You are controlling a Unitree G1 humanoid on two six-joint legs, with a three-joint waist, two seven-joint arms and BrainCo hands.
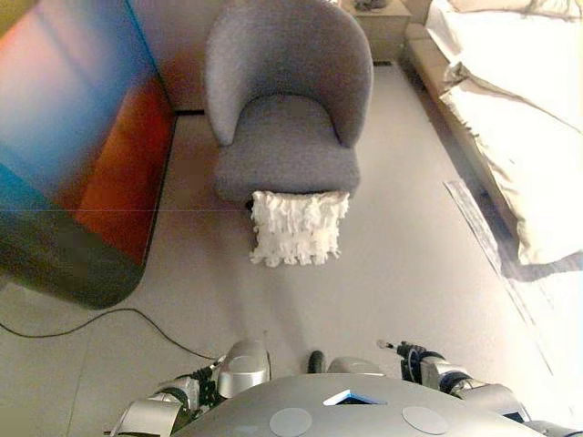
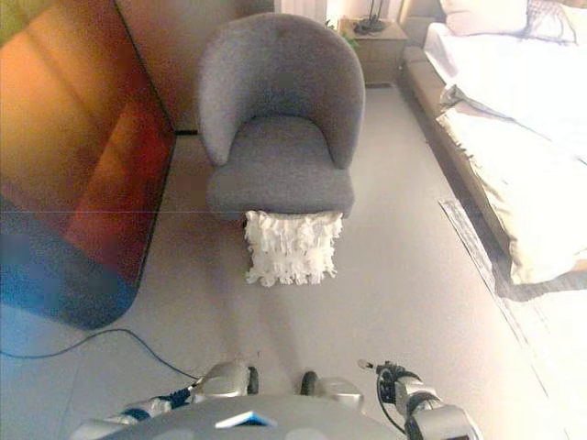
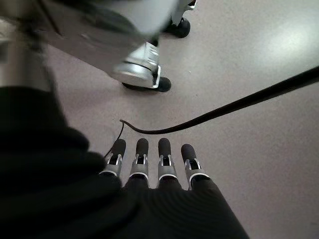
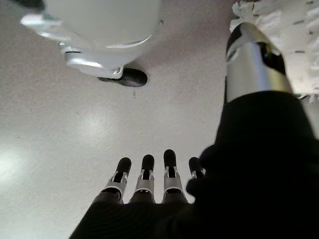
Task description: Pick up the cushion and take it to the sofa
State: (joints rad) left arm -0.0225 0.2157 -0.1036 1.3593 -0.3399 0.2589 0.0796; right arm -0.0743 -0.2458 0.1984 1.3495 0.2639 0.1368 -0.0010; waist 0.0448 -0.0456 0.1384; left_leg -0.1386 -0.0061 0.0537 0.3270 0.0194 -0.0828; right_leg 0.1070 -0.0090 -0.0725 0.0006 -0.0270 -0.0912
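Note:
A white ruffled cushion (image 1: 299,228) stands on the floor, leaning against the front of a grey armchair (image 1: 287,109) straight ahead of me. A corner of the cushion also shows in the right wrist view (image 4: 304,30). My left hand (image 3: 149,169) hangs low at my left side over bare floor, fingers straight, holding nothing. My right hand (image 4: 149,181) hangs low at my right side, fingers straight and empty. Both hands are well short of the cushion.
A large orange and blue panel (image 1: 73,137) stands on the left. A bed with white bedding (image 1: 519,109) runs along the right. A wooden nightstand (image 2: 371,41) stands behind the armchair. Pale floor (image 1: 401,291) lies between me and the cushion.

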